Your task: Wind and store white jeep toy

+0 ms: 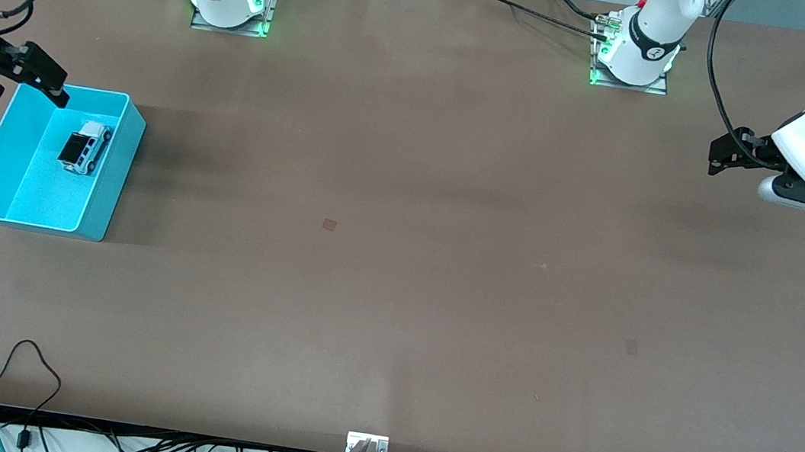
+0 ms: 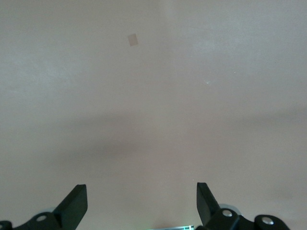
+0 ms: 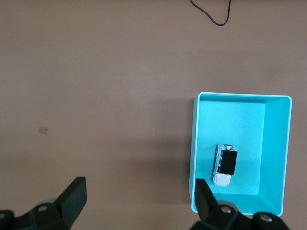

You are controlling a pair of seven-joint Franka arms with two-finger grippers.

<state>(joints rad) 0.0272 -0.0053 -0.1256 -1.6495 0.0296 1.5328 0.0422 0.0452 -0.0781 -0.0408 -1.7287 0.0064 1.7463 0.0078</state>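
The white jeep toy (image 1: 85, 146) sits inside the blue bin (image 1: 104, 220), so it looks put away. The right gripper (image 1: 44, 78) hangs wide open and empty over the bin's edge. The left gripper (image 1: 726, 154) waits, probably empty too.

Front view is looking down from high across the table (image 1: 399, 256), facing both bases. Each wrist view is looking down from above it; the right one is sharing the turquoise bin (image 3: 240, 100) (image 1: 110, 167).
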